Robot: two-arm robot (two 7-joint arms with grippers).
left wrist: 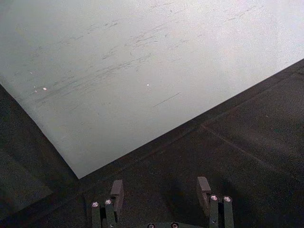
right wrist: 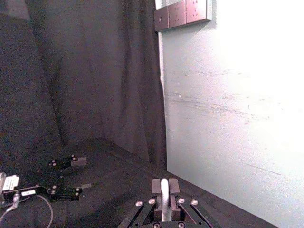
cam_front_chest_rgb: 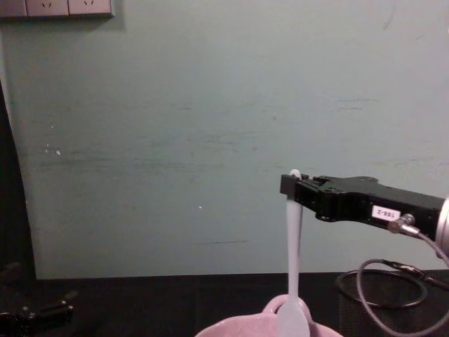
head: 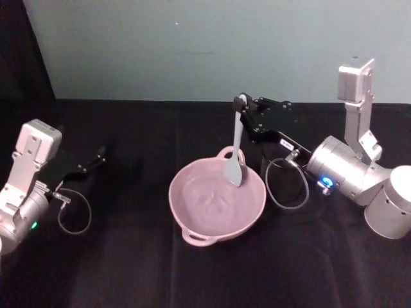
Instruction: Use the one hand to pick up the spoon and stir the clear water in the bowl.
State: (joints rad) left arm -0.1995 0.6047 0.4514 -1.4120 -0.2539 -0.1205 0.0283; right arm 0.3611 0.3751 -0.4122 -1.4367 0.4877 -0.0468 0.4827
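parts of both arms are cut off by the edges of the head view. at the left, the left gripper (head: 101,153) is held low over the black cloth (head: 128,269), well apart from the bowl. its fingers (left wrist: 117,189) are spread wide with nothing between them. in the chest view it is barely made out in the dark lower corner.

near the middle, the pale pink bowl (head: 174,200) is set on the cloth. faint ripples are seen inside it, but the water line is hard to make out. in the chest view most of the bowl is cut off by the lower edge, so that little more than the rim and the loop handle is shown.

the spoon (head: 236,151) is hung nearly upright over the far side of the bowl, head down, just beside the loop handle. the head is seen within the rim; whether it is touching the water cannot be told. its handle end is clamped by the right gripper (head: 243,102), whose fingers are closed on it, above the bowl's far rim. a grey cable (head: 282,192) is looped below that gripper.

the table is covered wholly by the black cloth. behind it a pale green, scuffed wall (head: 192,45) is seen, with wall sockets (cam_front_chest_rgb: 56,7) high up and a black curtain (right wrist: 95,71) at the left side.
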